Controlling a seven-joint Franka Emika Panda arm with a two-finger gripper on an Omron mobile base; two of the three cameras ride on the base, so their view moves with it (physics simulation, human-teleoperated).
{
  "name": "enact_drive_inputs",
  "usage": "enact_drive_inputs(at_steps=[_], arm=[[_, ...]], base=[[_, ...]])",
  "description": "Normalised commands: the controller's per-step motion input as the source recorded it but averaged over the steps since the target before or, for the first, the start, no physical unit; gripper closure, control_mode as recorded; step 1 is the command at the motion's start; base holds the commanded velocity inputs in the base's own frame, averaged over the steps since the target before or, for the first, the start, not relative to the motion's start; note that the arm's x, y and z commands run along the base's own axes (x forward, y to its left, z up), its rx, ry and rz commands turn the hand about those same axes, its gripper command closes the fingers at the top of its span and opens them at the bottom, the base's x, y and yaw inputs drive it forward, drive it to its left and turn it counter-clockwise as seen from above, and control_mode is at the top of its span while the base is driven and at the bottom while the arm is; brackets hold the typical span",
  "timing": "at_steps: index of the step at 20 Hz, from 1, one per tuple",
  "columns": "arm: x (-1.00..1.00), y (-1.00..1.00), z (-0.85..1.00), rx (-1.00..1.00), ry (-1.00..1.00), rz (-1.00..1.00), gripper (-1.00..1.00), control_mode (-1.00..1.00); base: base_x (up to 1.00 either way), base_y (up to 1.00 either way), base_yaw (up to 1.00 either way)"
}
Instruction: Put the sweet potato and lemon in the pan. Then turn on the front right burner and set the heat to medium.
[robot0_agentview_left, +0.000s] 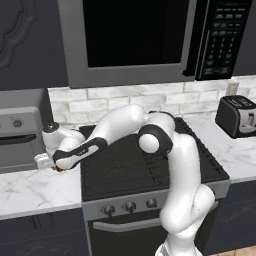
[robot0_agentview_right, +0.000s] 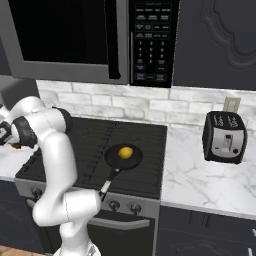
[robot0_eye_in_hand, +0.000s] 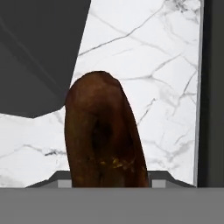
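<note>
Sweet potato (robot0_eye_in_hand: 103, 135) on the marble counter (robot0_agentview_left: 30, 187), left of the cooktop (robot0_agentview_left: 145, 170).
You see it dark brown and oblong, filling the space between the gripper (robot0_eye_in_hand: 105, 181) tips; whether they pinch it, you cannot tell. Your arm reaches low left; the lemon (robot0_agentview_right: 125, 152) sits in the pan (robot0_agentview_right: 112, 160).

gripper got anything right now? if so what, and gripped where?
Cannot tell for sure. In the hand view the sweet potato stands between the gripper fingers, its lower end at the tips, over the marble counter. Contact and lift are not visible.
</note>
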Motion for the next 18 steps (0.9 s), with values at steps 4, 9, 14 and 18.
enact_drive_inputs(at_steps=[4,9,14,18], arm=[[-0.93,-0.1,0.68,0.02,-0.15,0.0,1.0,-1.0],[-0.73,-0.31,0.76,0.03,-0.11,0.0,1.0,-1.0],[-0.33,-0.51,0.9,0.02,-0.01,-0.04,1.0,-1.0],[-0.19,-0.75,0.84,0.0,0.0,-0.07,1.0,-1.0]], base=[[0.0,0.0,0.0],[0.0,0.0,0.0],[0.0,0.0,0.0],[0.0,0.0,0.0]])
